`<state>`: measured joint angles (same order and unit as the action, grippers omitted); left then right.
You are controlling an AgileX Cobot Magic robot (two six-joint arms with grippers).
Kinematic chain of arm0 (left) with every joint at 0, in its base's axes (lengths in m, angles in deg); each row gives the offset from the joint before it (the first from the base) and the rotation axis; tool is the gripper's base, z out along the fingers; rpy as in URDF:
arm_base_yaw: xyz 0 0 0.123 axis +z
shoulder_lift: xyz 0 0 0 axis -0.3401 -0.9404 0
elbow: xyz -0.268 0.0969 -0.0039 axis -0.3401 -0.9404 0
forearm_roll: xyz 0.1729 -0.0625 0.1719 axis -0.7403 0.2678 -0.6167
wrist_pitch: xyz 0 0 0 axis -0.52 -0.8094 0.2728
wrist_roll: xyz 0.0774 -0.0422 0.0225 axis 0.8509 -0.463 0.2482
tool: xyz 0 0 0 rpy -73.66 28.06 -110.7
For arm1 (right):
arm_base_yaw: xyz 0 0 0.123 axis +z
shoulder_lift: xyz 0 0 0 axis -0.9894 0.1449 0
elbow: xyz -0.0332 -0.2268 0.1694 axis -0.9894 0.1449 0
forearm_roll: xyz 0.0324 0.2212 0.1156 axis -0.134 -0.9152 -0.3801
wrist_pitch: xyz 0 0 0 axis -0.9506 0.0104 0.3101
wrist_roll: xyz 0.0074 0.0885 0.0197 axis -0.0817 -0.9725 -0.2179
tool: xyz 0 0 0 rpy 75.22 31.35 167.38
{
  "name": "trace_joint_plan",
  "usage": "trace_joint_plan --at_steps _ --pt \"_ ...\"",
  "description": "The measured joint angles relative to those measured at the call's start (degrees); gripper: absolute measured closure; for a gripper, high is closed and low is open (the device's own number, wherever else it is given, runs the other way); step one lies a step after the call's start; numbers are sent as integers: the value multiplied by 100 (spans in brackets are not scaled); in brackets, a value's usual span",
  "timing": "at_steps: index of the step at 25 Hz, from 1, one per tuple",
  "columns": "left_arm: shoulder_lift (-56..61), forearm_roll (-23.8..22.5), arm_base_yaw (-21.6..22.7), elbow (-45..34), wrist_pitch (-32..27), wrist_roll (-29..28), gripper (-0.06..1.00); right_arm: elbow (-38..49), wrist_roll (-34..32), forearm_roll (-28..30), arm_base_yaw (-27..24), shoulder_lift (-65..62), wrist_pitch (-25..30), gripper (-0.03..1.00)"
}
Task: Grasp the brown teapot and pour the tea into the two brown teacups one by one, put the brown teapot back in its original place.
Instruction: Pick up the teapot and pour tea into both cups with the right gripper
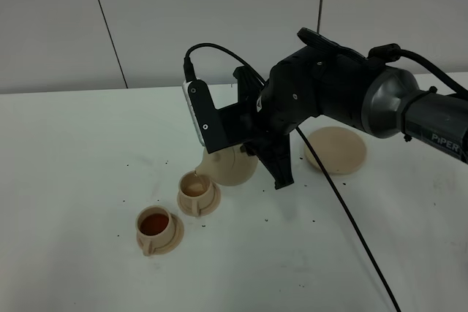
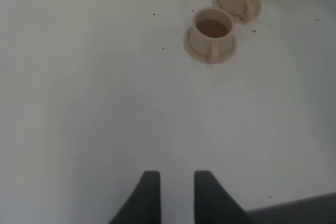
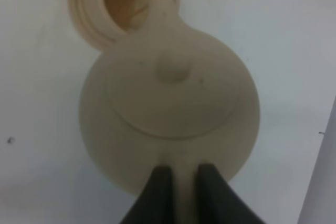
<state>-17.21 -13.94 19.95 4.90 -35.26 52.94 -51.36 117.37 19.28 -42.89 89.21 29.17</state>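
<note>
Tilting spout-down over the far teacup [image 1: 195, 188], the brown teapot [image 3: 170, 114] hung with its handle pinched by the right claw [image 3: 184, 174]. The near teacup [image 1: 155, 224] held tea (dark fill). Best approach looked like this: spout centred over the rim, slow tilt, then back to the big saucer [image 1: 335, 149]. The left claw [image 2: 172, 179] hovered slightly parted and empty over the bench [image 2: 79, 103].
</note>
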Motion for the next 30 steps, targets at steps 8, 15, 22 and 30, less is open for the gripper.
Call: trace_joint_plan --at_steps 8,15,22,30 --pt "0 0 0 0 0 0 71 0 -18 31 47 0 -30 87" --pt "0 0 0 0 0 0 71 0 -25 154 101 0 -61 87" --pt "0 0 0 0 0 0 71 0 -27 192 102 0 -86 87" --pt "0 0 0 0 0 0 71 0 -20 275 108 0 -110 87"
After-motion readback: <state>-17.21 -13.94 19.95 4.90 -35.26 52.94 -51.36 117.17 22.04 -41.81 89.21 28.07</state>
